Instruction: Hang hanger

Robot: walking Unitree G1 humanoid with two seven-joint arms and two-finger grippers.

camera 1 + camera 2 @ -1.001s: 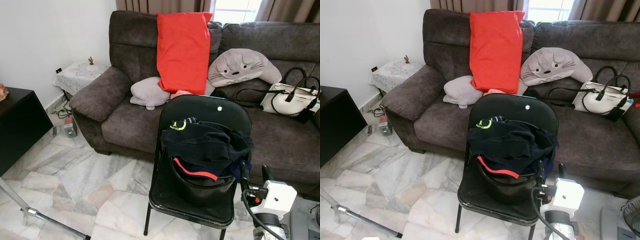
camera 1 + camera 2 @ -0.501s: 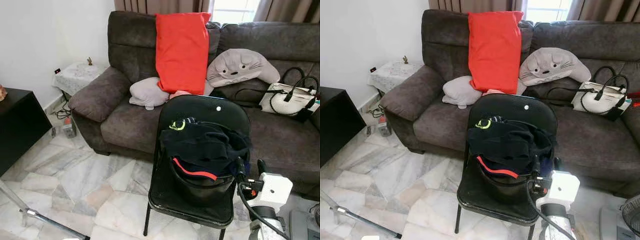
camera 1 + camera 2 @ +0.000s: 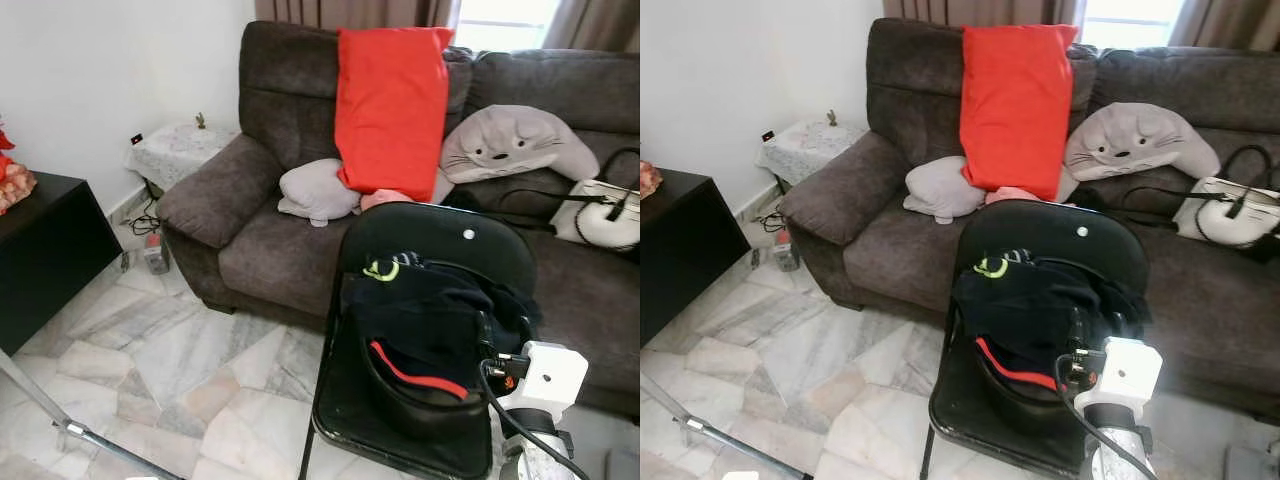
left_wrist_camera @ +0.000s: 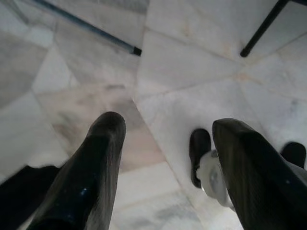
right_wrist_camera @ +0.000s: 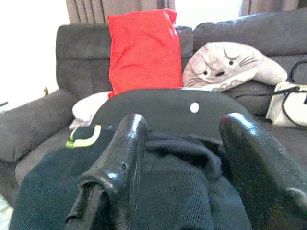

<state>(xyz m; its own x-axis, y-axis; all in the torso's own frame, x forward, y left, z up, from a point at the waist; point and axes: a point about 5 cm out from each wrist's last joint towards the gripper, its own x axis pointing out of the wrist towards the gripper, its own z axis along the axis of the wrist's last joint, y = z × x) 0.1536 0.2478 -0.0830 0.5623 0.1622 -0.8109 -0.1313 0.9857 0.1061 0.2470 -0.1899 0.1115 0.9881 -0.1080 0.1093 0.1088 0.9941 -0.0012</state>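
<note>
Your right gripper [image 5: 184, 158] is raised in front of the black folding metal chair [image 3: 440, 235], its two long black fingers [image 5: 120, 163] spread wide with nothing between them. They point across the heap of dark navy clothing [image 3: 430, 310] that fills the round black basket [image 3: 420, 395] standing on the chair seat. In the right wrist view the heap lies straight ahead of the fingertips and just below them, near but not touching as far as you can tell.

Only the hanger's yellow-green hook can be made out, on top of the heap. Judge that the rest is buried in or under the clothes, so its long axis cannot be told. The right arm is clearly the nearer one to the chair.

Your left gripper [image 4: 165, 158] hangs idle over the pale marble floor [image 4: 192, 72], its fingers parted and empty.

Behind the chair stands the dark brown fabric sofa [image 3: 270, 215], with a red cushion [image 3: 392, 105] upright against its back and a grey plush cushion with a cartoon animal face [image 3: 515, 145] beside it.

As for writing, the heap shows a small yellow-green hanger hook but no letters. No brand or label is legible.
</note>
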